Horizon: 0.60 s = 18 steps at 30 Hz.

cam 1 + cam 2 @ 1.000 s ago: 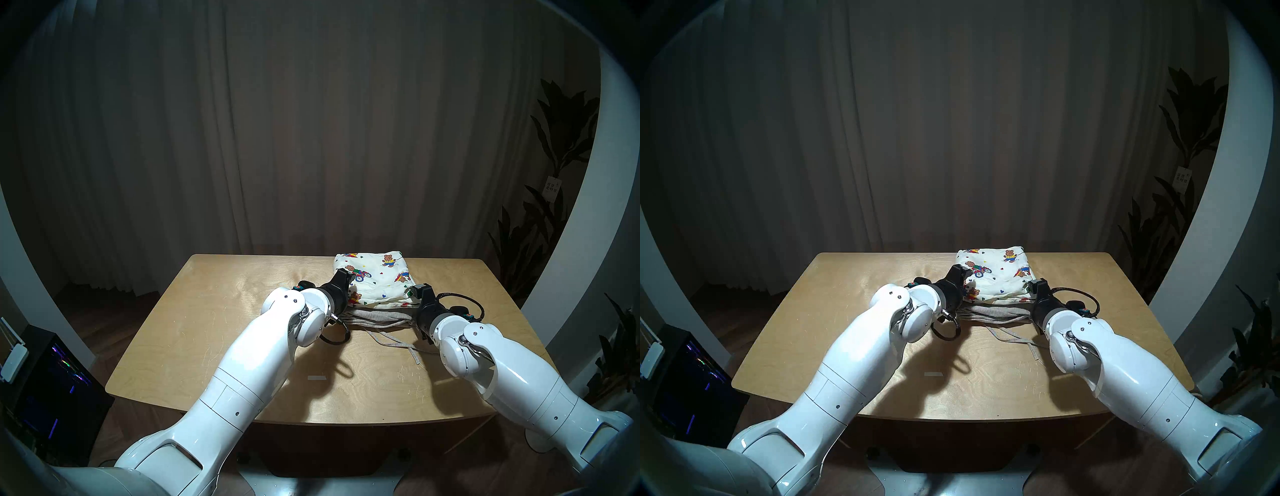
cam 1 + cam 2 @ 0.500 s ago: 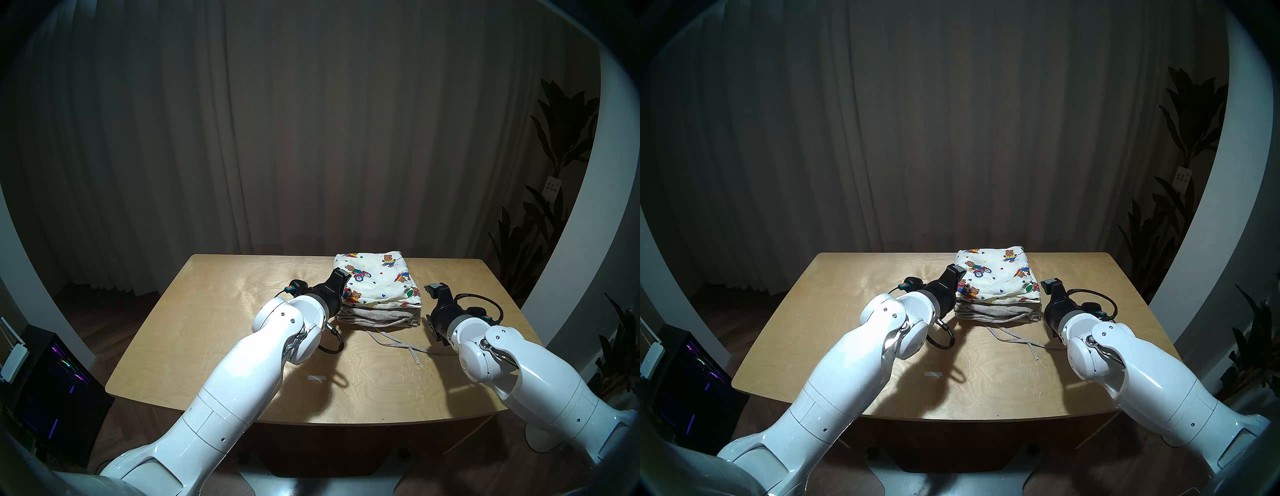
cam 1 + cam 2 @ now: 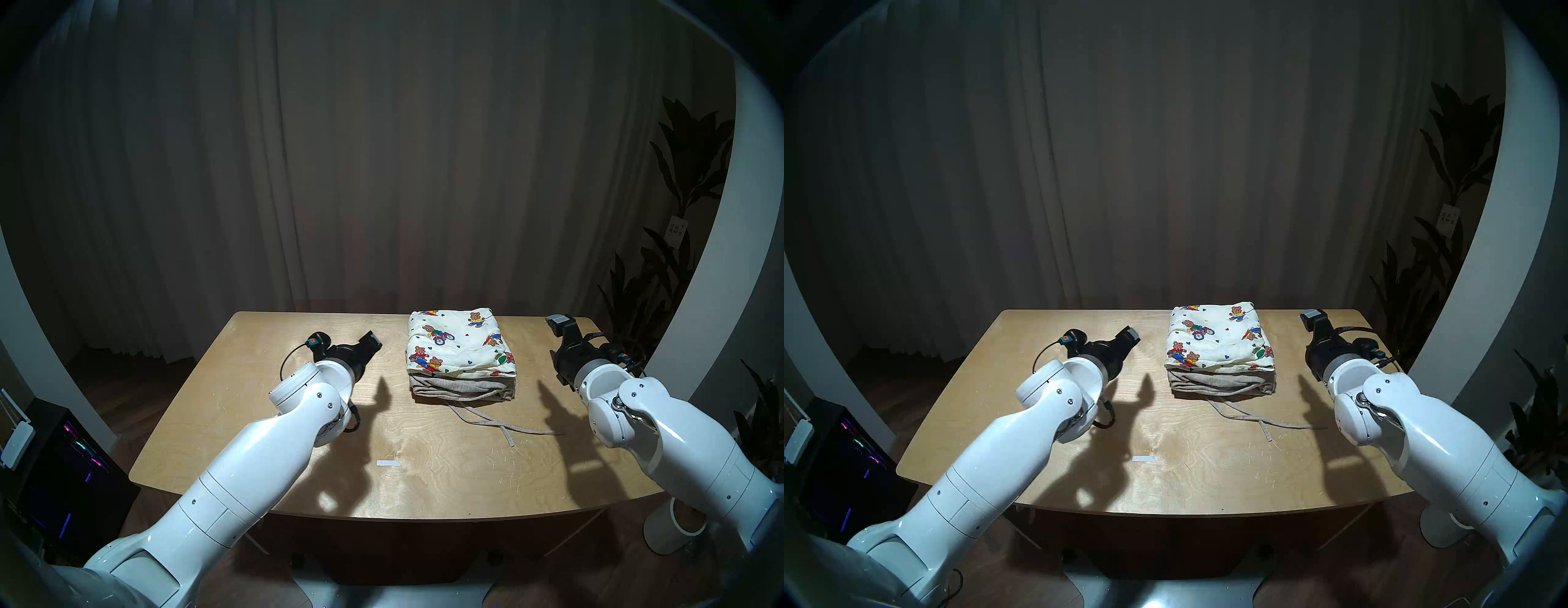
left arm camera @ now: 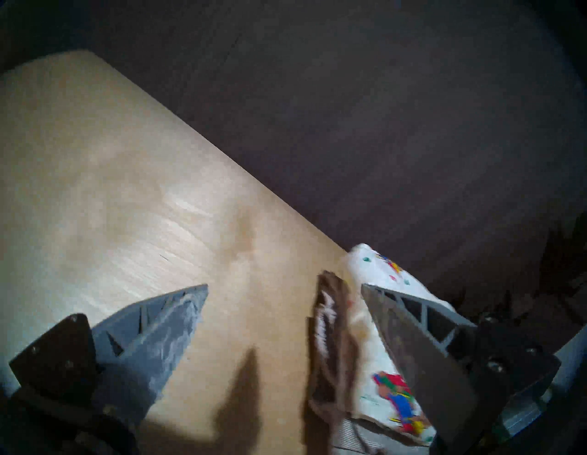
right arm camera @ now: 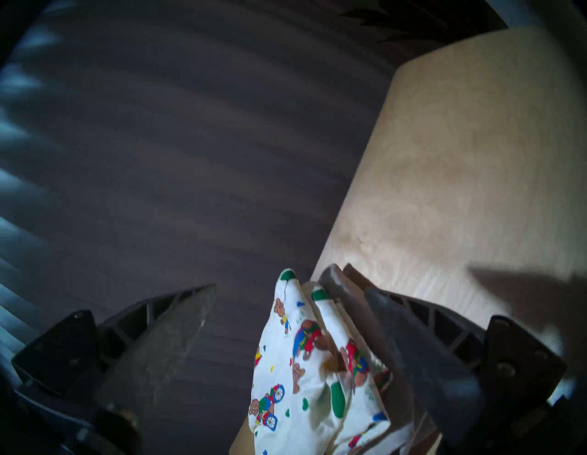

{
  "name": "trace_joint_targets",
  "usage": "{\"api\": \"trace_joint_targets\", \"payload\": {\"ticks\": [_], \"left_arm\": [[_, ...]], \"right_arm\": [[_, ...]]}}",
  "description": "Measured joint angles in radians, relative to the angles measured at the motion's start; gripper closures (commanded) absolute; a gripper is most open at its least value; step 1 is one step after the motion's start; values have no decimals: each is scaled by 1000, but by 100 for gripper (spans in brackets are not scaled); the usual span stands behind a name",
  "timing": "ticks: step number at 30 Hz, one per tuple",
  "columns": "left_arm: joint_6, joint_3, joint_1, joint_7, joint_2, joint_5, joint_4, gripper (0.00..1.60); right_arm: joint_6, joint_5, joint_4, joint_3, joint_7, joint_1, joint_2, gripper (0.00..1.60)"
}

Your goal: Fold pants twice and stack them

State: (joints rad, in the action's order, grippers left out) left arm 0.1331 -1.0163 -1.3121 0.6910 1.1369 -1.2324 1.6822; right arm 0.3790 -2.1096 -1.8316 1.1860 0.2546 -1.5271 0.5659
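**Both arms clear of the stacked shorts**

From the head, we see our left gripper (image 3: pixel 371 339) raised at nine o'clock of the stack, our right gripper (image 3: pixel 559 321) at three, both apart from it. The teddy-bear shorts (image 3: pixel 460 346) lie folded on the grey shorts (image 3: pixel 462 388), near the far edge of the table (image 3: pixel 254 403).

Our left wrist view shows those jaws spread and empty.

Our right wrist view shows the same.
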Motion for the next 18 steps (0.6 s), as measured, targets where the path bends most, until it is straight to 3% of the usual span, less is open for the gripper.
{"api": "trace_joint_targets", "payload": {"ticks": [7, 18], "left_arm": [[72, 36, 42, 37, -88, 152, -19, 0], [144, 125, 111, 56, -158, 342, -47, 0]], "right_arm": [[-63, 104, 63, -10, -57, 41, -38, 0], [-162, 288, 142, -85, -150, 130, -50, 0]]}}
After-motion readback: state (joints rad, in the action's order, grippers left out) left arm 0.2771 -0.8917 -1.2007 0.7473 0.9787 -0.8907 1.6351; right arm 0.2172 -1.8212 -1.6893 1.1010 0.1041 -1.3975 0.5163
